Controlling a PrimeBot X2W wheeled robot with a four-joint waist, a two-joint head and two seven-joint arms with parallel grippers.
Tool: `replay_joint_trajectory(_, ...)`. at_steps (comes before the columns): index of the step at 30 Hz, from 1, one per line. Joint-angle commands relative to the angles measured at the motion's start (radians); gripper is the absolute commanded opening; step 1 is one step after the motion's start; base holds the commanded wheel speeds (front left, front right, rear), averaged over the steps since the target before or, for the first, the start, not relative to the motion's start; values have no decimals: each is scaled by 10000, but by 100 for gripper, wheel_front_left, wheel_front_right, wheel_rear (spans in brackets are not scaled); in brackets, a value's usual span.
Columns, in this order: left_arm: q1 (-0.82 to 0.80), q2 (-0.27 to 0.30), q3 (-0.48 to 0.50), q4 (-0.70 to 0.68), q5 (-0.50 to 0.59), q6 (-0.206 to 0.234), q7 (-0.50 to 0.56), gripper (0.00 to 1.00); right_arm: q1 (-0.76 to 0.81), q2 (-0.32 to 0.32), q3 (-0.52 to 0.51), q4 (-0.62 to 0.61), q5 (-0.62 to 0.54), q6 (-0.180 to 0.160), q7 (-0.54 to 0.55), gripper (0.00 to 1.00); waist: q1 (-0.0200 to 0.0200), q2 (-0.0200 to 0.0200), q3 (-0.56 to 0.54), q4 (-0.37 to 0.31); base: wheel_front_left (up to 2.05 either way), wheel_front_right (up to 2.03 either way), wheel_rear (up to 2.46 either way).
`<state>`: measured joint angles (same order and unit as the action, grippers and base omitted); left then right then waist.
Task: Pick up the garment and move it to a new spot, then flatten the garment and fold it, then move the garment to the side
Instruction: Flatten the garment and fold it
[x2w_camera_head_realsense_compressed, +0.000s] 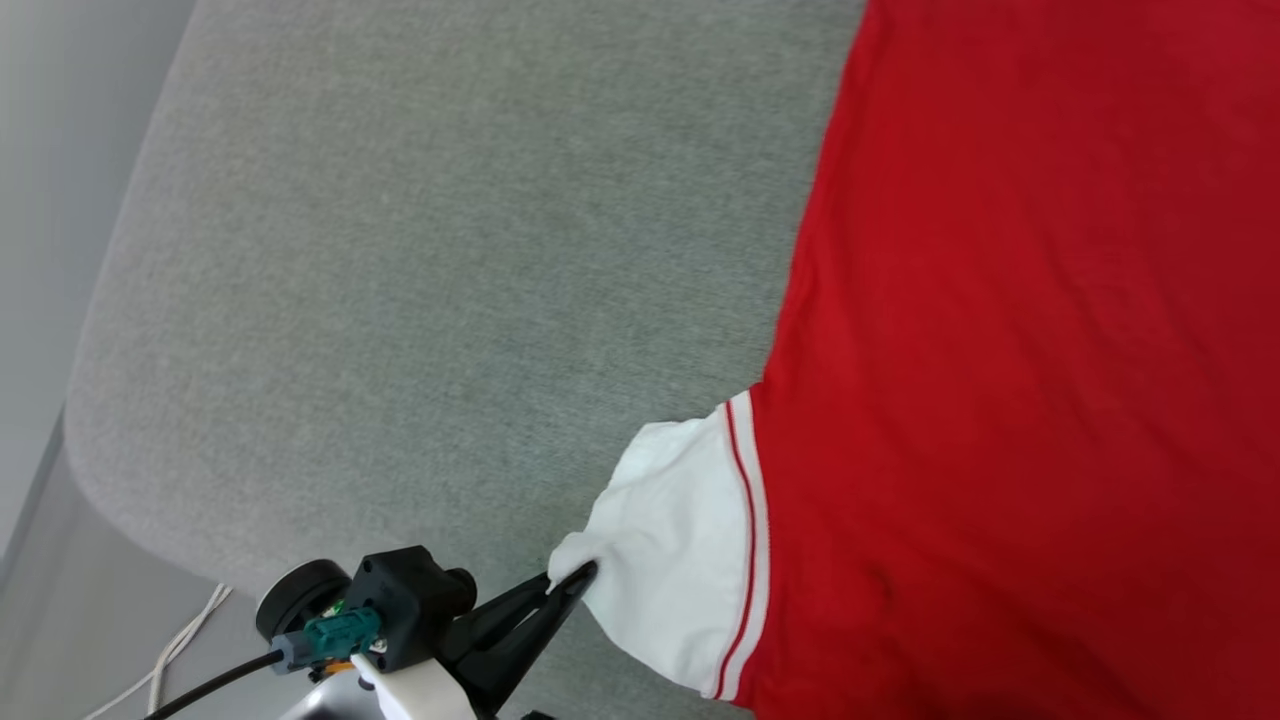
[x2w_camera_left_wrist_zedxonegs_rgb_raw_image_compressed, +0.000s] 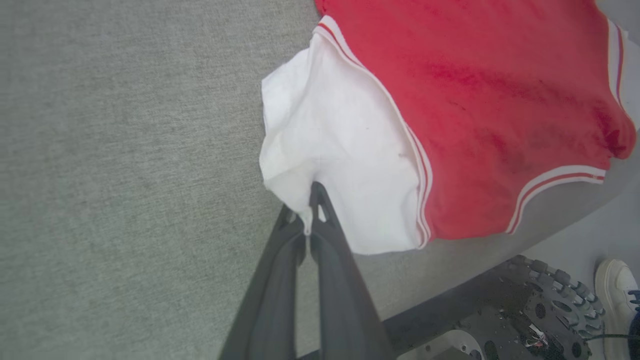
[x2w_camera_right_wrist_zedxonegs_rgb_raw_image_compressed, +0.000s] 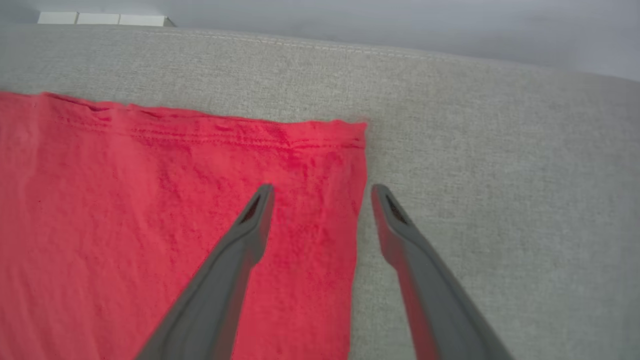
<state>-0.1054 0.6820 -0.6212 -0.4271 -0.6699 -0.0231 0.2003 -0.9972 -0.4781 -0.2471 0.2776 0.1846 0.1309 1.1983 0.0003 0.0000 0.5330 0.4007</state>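
While the garment (x2w_camera_head_realsense_compressed: 1000, 350) lies spread on the grey tabletop (x2w_camera_head_realsense_compressed: 450, 250), we judge flattening in hand | left pincer (x2w_camera_head_realsense_compressed: 578, 578) clenched on white sleeve (x2w_camera_head_realsense_compressed: 670, 540) | right pincer (x2w_camera_right_wrist_zedxonegs_rgb_raw_image_compressed: 322, 192) released, straddling hem corner (x2w_camera_right_wrist_zedxonegs_rgb_raw_image_compressed: 357, 131) | next: tug sleeve flat.

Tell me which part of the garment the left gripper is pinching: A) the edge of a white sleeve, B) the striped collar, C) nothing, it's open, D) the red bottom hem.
A: the left gripper is shut on a fold at the edge of the white sleeve, away from the red body of the garment.
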Motion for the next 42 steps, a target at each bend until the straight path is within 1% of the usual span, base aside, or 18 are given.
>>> replay_joint_trajectory(1, -171, -116, -43, 35, 4, -71, -94, 0, -279, -130, -133, 175, -212, -4, 99, 100, -3, 0, 554, 631, 0, 0, 0)
replay_joint_trajectory(4, -351, -225, -17, 133, -3, -144, -210, 0, -531, -283, -404, 435, -641, -4, 159, 100, -3, 0, 755, 872, 0, 0, 0)
replay_joint_trajectory(8, -486, -354, -55, 246, 9, -249, -371, 0, -298, -561, -506, 644, -1021, -4, 332, 100, -3, 0, 945, 1080, 0, 0, 0)
replay_joint_trajectory(15, -629, -485, -113, 536, 3, -345, -540, 0, 412, -113, -734, 847, -869, -4, 725, 100, -3, 0, 1069, 1164, 0, 0, 0)
replay_joint_trajectory(16, -654, -489, -118, 564, 11, -363, -554, 0, 490, -127, -710, 835, -839, -4, 752, 46, -3, 0, 1075, 1166, 0, 0, 0)
replay_joint_trajectory(17, -676, -494, -122, 586, 17, -363, -569, 0, 561, -176, -657, 817, -817, -4, 773, 0, -3, 0, 1076, 1166, 0, 0, 0)
replay_joint_trajectory(21, -720, -498, -94, 713, 67, -350, -637, 0, 765, -242, -694, 758, -726, -4, 805, 0, -3, 0, 968, 1087, 0, 0, 0)
replay_joint_trajectory(25, -697, -478, -24, 776, 103, -237, -736, 0, 1077, -171, -670, 755, -617, -4, 602, 0, -3, 0, 617, 814, 0, 0, 0)
replay_joint_trajectory(29, -532, -329, 108, 844, 127, -45, -726, 0, 1557, -53, -811, 917, -356, -5, 194, 0, -3, 0, 16, 332, 0, 0, 0)
replay_joint_trajectory(32, -392, -181, 201, 913, 92, 104, -667, 0, 2294, -118, -604, 967, -81, -7, -78, 0, -3, 0, -576, -87, 0, 0, 0)
replay_joint_trajectory(36, -78, -24, 374, 983, -50, 377, -656, 0, 3204, 32, -647, 944, 640, -7, -436, 0, -3, 0, -1421, -711, 0, 0, 0)
replay_joint_trajectory(38, 91, 38, 490, 1016, -163, 513, -686, 0, 3715, -27, -547, 859, 952, -7, -643, 0, -3, 0, -1822, -1045, 0, 0, 0)
replay_joint_trajectory(39, 91, 38, 490, 1016, -163, 513, -686, 0, 3715, -27, -547, 859, 952, -7, -643, 0, -3, 0, -1822, -1045, 0, 0, 0)
replay_joint_trajectory(41, 244, 154, 581, 1065, -209, 615, -712, 0, 4313, -79, -347, 710, 1293, -7, -792, 0, -3, 0, -2238, -1359, 0, 0, 0)
replay_joint_trajectory(42, 357, 124, 625, 1049, -330, 655, -765, 0, 4595, -59, -279, 609, 1486, -5, -843, 0, -3, 0, -2449, -1514, 0, 0, 0)
